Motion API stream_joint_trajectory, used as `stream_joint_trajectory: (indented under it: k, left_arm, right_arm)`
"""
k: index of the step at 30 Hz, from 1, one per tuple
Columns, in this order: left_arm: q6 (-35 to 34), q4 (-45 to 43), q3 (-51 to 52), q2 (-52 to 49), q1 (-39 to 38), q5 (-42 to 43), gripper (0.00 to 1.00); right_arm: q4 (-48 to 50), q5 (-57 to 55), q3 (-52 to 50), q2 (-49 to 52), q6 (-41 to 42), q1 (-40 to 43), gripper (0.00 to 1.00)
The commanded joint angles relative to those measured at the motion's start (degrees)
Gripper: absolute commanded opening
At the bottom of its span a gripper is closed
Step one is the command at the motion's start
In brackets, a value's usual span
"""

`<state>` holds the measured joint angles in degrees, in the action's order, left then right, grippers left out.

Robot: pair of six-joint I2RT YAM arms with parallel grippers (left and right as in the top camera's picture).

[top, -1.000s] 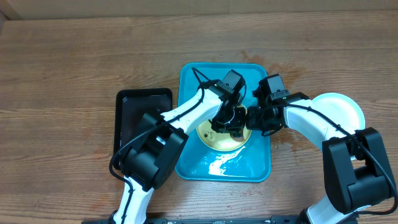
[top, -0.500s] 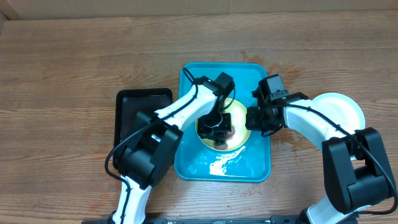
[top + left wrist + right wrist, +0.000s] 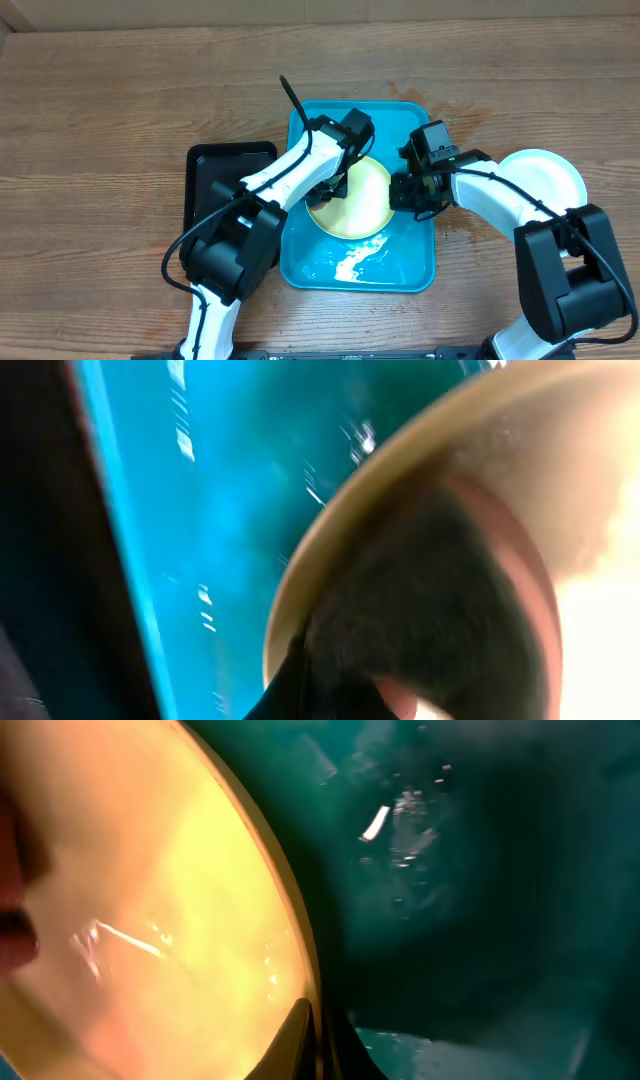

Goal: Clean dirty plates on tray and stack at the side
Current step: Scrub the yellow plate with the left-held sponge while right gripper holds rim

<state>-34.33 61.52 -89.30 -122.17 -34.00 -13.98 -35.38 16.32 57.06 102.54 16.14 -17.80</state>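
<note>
Clenched on the plate (image 3: 362,205), as far as I can judge, is my right claw (image 3: 398,192). It sits at the plate's 3 o'clock edge in the overhead view. My right wrist camera shows the yellow rim running down into a dark fingertip at the bottom of the picture. Only that close view shows the contact; from above, my own wrist covers it.

My left claw (image 3: 338,190) is over the plate's 10 o'clock side, and it is clenched. From overhead the wrist hides the fingers. The left wrist camera is badly blurred and shows a dark lump (image 3: 430,610) with a pinkish edge lying against the plate's surface. I cannot tell what the lump is.

The plate is pale yellow-green, and from above I see no smear on the part that shows. It lies inside the blue tray (image 3: 405,265), toward the middle. The wrist views add wet glints on the tray floor, and the overhead view shows a whitish streak toward 6 o'clock.

A black tray (image 3: 212,185) lies just beside the blue one at its 9 o'clock. At 3 o'clock, well apart on the wooden table (image 3: 120,100), sits a pale plate (image 3: 548,175), partly under my right arm. Neither wrist camera shows it.
</note>
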Motion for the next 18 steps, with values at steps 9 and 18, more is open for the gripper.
stream_joint_trajectory:
  k: [9,18]
  left_arm:
    - [2.6,-13.0,0.9,-2.2,3.5,23.1,0.04]
    - [1.6,-23.4,4.0,-2.2,0.5,41.7,0.04]
  right_arm:
    - [-1.2,-5.1,-0.5,0.6,-1.0,1.1,0.04]
    - [-1.1,-5.1,-0.5,0.6,-1.0,1.1,0.04]
